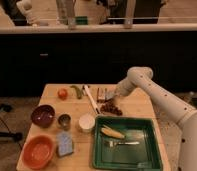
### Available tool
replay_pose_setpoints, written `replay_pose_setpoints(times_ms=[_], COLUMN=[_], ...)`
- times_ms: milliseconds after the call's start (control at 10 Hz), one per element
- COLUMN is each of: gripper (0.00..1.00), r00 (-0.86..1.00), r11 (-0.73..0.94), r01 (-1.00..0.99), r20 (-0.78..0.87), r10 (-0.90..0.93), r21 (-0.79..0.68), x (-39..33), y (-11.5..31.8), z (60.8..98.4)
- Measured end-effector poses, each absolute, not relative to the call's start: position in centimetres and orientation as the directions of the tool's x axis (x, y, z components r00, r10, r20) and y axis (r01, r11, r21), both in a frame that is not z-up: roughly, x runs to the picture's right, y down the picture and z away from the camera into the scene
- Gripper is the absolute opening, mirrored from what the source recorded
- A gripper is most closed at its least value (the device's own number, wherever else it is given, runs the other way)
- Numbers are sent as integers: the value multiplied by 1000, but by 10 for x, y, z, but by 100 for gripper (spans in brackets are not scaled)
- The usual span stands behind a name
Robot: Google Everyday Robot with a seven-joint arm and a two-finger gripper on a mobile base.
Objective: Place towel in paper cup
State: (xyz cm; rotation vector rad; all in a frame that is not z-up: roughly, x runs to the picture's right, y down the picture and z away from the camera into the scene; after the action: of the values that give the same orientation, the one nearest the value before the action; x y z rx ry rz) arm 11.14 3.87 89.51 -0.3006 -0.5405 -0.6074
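End effector closed on towel

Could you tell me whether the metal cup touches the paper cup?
Apart: camera view shows tabletop between metal cup and paper cup; pincer hangs over tabletop's far half.
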Motion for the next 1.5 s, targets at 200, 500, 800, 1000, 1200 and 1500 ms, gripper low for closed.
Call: replay_pose_setpoints(times_ms=[200,500,800,1000,1200,1500], gripper=[0,0,0,0,0,0], r00=[638,549,492,459,432,382], r11=[750,677,627,607,598,588], r01=[658,736,777,790,795,801], r20=[574,574,565,573,602,659], r10=[-513,-608,-662,-679,-672,-648], r21=[-62,13,59,85,97,114], x=[83,50,35,26,14,-3], y=[29,20,20,21,21,19], z=[871,820,790,770,759,746])
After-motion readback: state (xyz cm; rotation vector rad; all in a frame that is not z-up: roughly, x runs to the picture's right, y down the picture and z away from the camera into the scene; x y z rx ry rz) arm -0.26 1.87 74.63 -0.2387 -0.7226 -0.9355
